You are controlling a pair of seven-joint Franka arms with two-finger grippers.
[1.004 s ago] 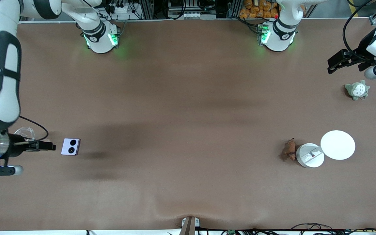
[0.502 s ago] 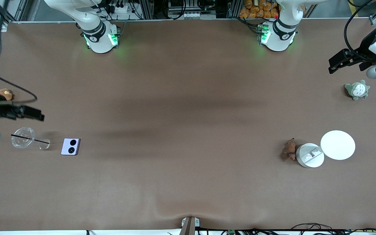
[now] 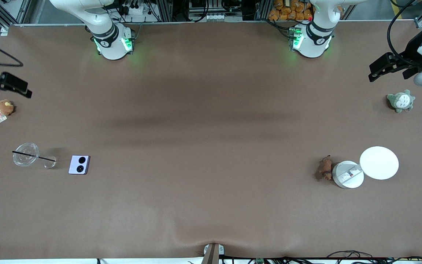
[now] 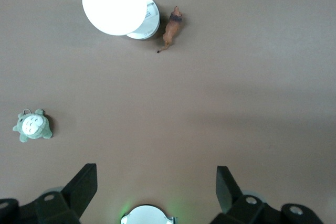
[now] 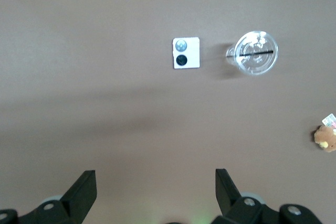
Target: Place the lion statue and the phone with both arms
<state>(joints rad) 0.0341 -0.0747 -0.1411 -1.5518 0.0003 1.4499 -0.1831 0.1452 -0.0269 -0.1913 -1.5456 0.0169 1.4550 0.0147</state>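
On the brown table [image 3: 211,121] in the front view, the lion statue [image 3: 324,168] lies just beside a white round container [image 3: 348,175] with its lid [image 3: 379,162] beside, while the phone [image 3: 79,164] lies just beside a clear cup [image 3: 25,154] with a straw. From the left wrist view, the left gripper [image 4: 155,184] hangs empty with fingers spread, the grey-green plush [image 4: 32,126] well apart from the container. From the right wrist view, the right gripper [image 5: 155,184] also has fingers spread and empty, with a brown plush [image 5: 326,137] well apart from the cup.

Open left hand [image 4: 156,187] high over table, lion statue [image 4: 170,28] beside white discs [image 4: 114,2]
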